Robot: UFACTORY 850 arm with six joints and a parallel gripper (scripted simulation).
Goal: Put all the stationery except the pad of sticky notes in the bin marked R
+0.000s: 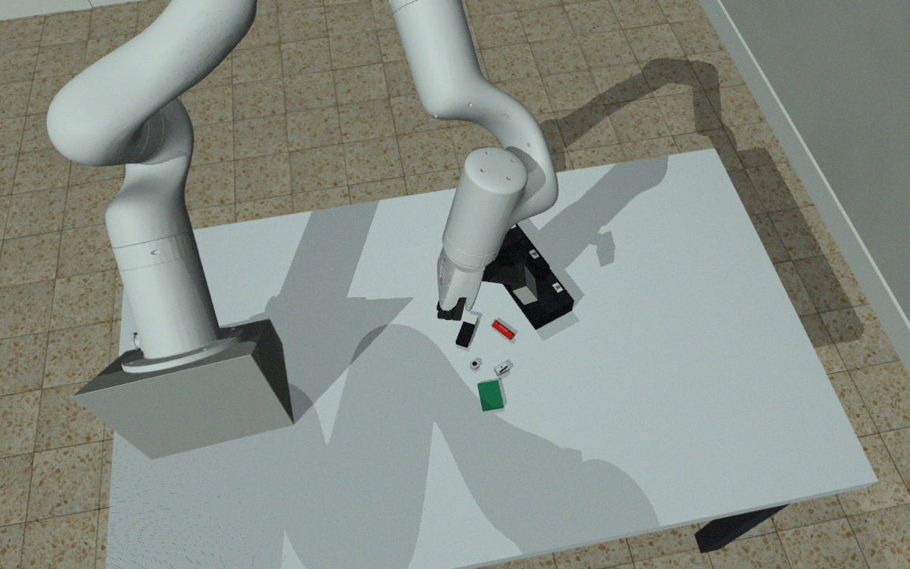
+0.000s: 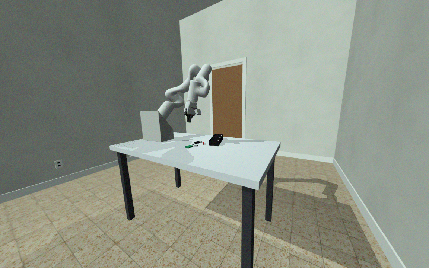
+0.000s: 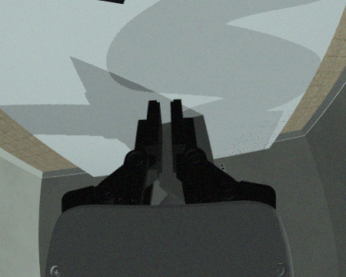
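Wrist view: the gripper [image 1: 449,313] [image 2: 188,120] [image 3: 166,115] is nearly together, empty. Best spread it high — then descend squarely over the likely eraser [image 1: 465,333] [image 2: 197,142], centre frame from the top.

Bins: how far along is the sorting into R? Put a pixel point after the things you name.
Nothing looks done for sure: the bins [image 1: 556,312] [image 2: 214,142] are dark inside and partly hidden, their letters unreadable. Nothing is in hand; the gripper [image 1: 449,313] [image 2: 188,121] [image 3: 166,115] is shut above the table. Any stationery among the five things outside the bins is left, except the green block [image 1: 490,394] [image 2: 188,146], if that is the sticky notes.
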